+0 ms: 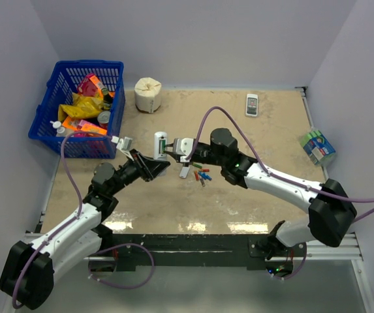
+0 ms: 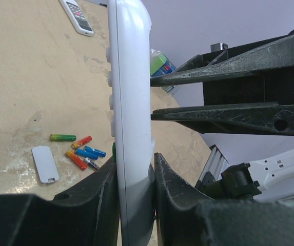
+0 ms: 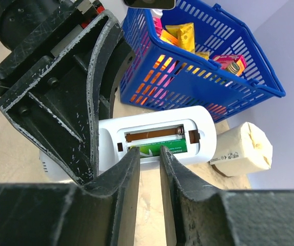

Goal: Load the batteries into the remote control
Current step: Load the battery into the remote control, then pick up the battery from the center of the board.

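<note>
My left gripper is shut on the lower end of the silver-white remote control, holding it upright above the table middle. Its open battery compartment faces my right gripper. One green battery lies in the compartment's lower slot; the upper slot shows bare brown. The right jaws stand slightly apart with their tips at that battery and nothing between them. Several loose batteries in green, red, blue and orange lie on the table.
The grey battery cover lies beside the loose batteries. A blue basket of packets sits at the back left, a paper roll next to it. A short white handset lies far back; a sponge pack is at the right.
</note>
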Motion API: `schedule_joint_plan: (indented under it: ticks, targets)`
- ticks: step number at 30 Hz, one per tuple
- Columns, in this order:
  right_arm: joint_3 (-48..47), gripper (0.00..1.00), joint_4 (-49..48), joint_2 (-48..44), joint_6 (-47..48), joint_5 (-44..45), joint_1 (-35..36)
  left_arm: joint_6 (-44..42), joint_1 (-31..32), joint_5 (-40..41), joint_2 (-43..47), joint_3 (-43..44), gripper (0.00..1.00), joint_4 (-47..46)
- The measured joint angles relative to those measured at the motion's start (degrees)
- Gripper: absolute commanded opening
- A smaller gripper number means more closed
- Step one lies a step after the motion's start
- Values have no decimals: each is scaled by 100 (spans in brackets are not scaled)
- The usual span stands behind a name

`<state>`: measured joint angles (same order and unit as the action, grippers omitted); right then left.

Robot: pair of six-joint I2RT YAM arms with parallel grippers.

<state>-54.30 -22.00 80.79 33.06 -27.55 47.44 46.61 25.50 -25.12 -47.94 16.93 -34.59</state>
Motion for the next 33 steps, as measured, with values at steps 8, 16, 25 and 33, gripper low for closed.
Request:
schedule_joint_plan:
  ticks: [8,16,25,33]
  targets:
    - [-210,47,538,-107,-208,-28,7,-330,9,50,7,37,0,131]
    - [-498,77,1652,-590,-896,584,-175,-839,83,181,160,35,0,245]
    - [-1110,72,3217,-424,-2031,1587,-614,-1032,72,717,398,-387,0,549]
    - [-1670,57,4538,1021,-2669,2402,-1056,-916,61,1016,737,-887,0,612]
